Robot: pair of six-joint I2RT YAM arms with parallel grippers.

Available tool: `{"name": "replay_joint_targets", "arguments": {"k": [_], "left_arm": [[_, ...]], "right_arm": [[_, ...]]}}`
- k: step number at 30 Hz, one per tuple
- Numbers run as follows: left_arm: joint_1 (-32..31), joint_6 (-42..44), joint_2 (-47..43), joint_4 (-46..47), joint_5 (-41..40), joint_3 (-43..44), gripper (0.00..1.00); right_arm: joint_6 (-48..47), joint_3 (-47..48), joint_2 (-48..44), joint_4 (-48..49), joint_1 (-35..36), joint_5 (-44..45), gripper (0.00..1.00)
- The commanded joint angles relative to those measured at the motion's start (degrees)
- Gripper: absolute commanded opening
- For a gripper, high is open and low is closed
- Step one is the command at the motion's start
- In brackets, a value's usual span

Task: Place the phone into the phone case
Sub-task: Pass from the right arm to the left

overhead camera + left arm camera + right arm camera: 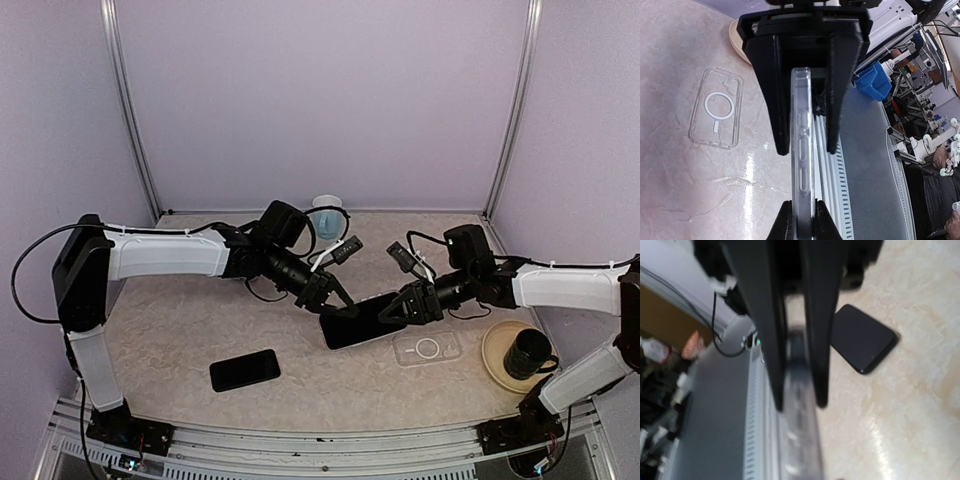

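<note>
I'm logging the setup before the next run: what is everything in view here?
held phone: one, black with a clear rim, between the two pincers mid-table
spare phone: one, black, flat on the table, near left
case: one, clear with a white ring, flat beside the held phone
plate: one, tan, near right
mug: one, black, on the plate
cup: one, white and pale blue, by the back wall
table: one, beige marbled
left pincer: one, black, shut on the held phone
right pincer: one, black, fingers either side of the held phone
</note>
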Motion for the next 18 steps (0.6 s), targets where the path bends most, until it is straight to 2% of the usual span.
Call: {"name": "replay_joint_targets", "arguments": {"k": [1, 7, 18], "left_arm": [[0.4, -5.2, -1.3, 10.2, 0.9, -2.6, 0.00], [1.4, -12.2, -3.4, 20.3, -1.0, -6.9, 0.00], [2.7, -28.2, -5.1, 39.5, -7.0, -13.6, 0.00]], "right_arm": [[1.7, 1.7, -2.0, 0.3, -0.9, 2.5, 0.38], [5.7, 0.4, -5.0, 4.2, -4.1, 5.2, 0.52], [11.0, -3.1, -9.6, 6.9, -9.0, 13.2, 0.67]]}}
